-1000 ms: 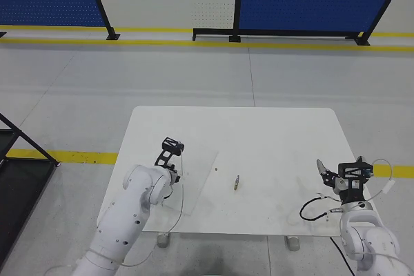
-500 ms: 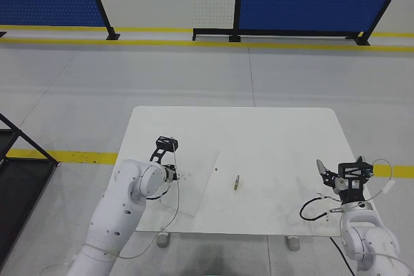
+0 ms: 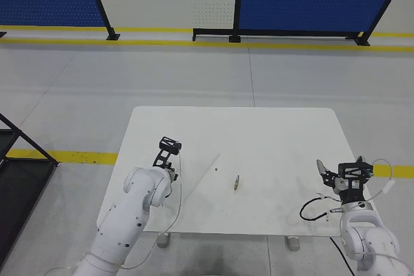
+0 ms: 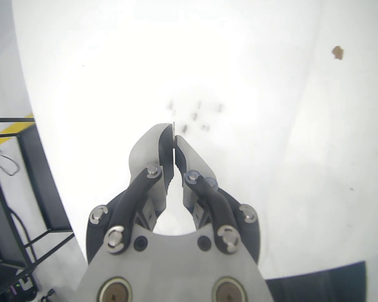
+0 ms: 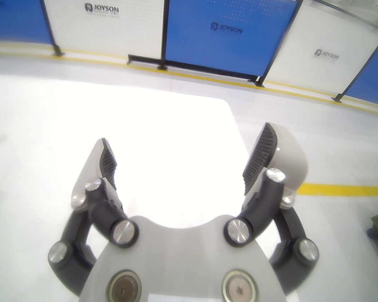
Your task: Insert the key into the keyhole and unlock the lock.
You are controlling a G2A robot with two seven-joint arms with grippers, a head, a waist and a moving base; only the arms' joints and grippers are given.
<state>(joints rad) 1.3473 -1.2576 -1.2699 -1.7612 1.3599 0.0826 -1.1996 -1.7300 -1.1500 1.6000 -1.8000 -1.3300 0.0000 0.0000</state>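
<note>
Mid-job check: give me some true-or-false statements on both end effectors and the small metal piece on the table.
1. The right end effector is open. True.
2. The left end effector is wide open. False: its fingertips are closed together.
3. The small grey metal object lies on the white rectangular table, between the two arms. True.
4. The right end effector grips the metal object. False: nothing sits between its fingers, and the object lies apart from it.

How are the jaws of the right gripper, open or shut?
Open. The right gripper has its jaws wide apart, with nothing between them but the table below.
</note>
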